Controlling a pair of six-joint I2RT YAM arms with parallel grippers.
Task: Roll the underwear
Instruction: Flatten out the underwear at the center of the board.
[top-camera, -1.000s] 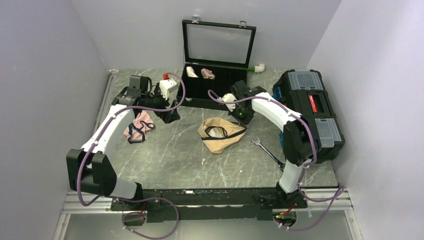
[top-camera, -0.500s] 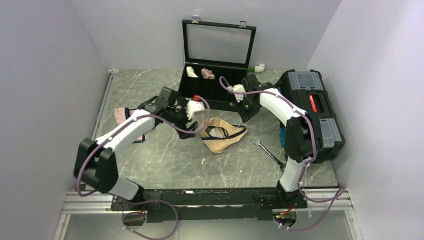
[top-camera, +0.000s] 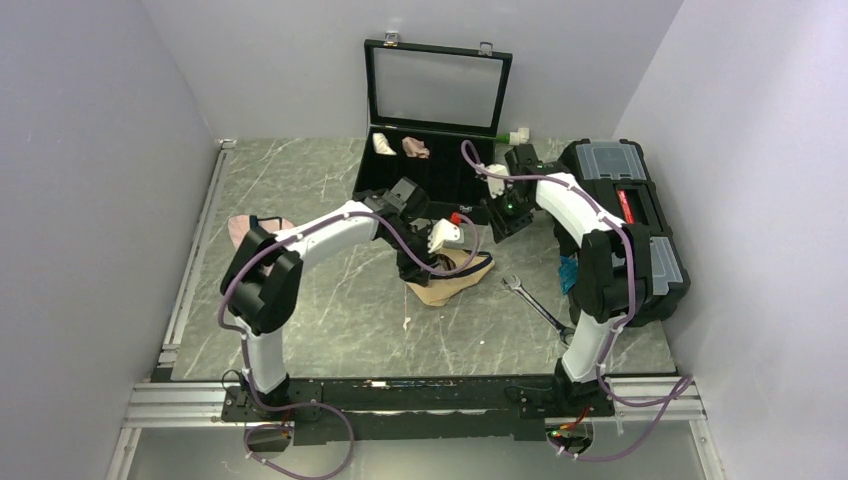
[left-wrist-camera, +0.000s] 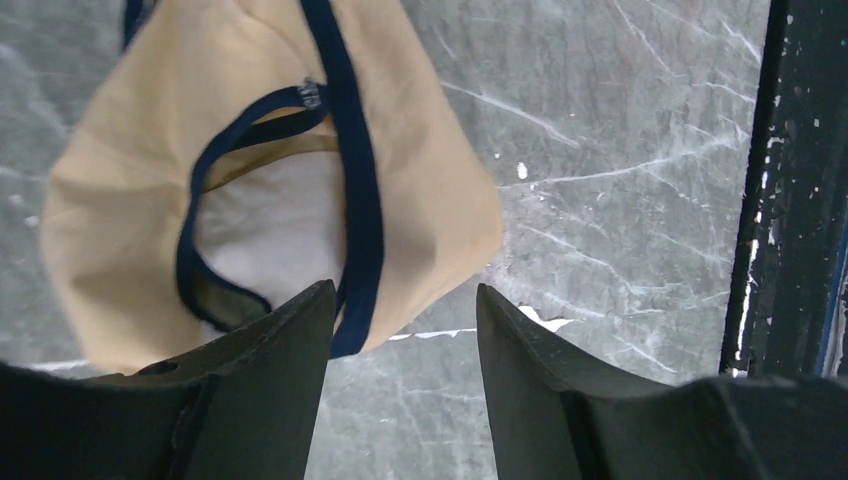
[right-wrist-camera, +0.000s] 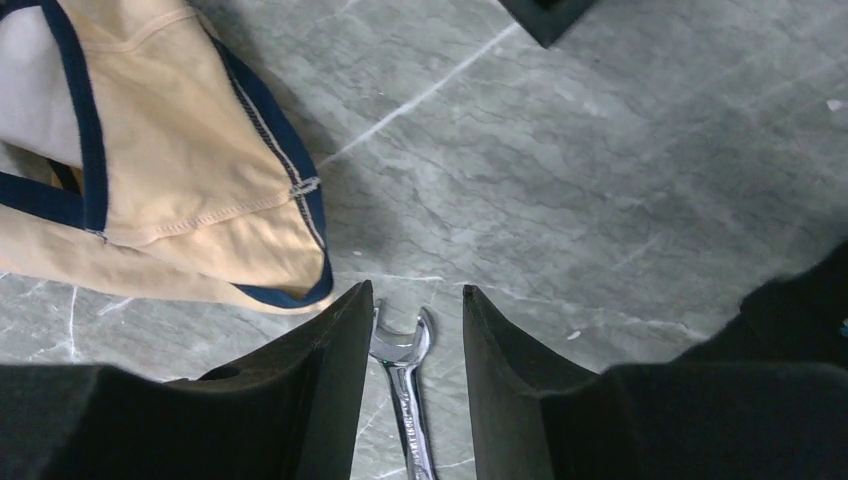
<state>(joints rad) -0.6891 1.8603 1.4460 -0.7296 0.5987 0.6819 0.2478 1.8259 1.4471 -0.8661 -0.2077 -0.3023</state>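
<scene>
The left gripper (left-wrist-camera: 405, 290) hangs with its jaws parted and gripping nothing. The tan underwear (left-wrist-camera: 420, 180) lies on the grey marbled tabletop (left-wrist-camera: 620, 200) just ahead of the tips, its navy-edged corner reaching the inner side of the left-hand jaw. The right gripper (right-wrist-camera: 416, 290) is likewise released and empty, with the underwear ahead-left of its jaws and a wrench (right-wrist-camera: 402, 350) showing through their gap.

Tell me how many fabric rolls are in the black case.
2. A cream roll and a pink roll sit side by side at the back of the black case, cream on the left. The left arm hides some of it, so more may be hidden.
</scene>
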